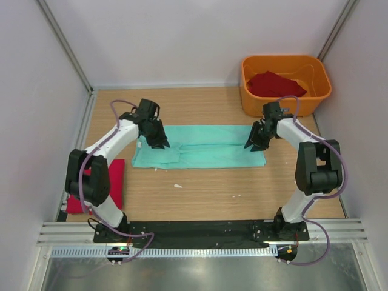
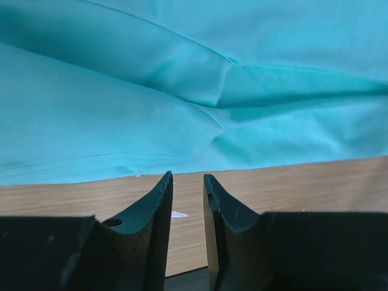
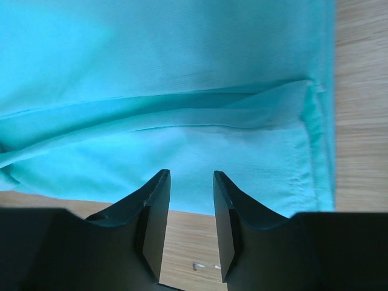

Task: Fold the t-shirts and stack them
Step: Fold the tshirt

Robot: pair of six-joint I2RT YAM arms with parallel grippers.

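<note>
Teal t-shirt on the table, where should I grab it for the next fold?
On the teal t-shirt, probably the raised fold along the middle: left hand near mid-length and right hand near the right end, coming in low from the near side. It lies flat as a long strip, but the raised fold offers a pinchable lip.

This is a robot lab cell: plain white panels (image 1: 194,42) on metal posts (image 1: 65,45) wall in a wooden desk (image 1: 212,185). A left arm (image 1: 112,145) and a right arm (image 1: 303,136) are bolted to a black plate (image 1: 200,230) at its near edge, purple cables (image 1: 339,167) trailing to an aluminium rail (image 1: 200,251).
</note>
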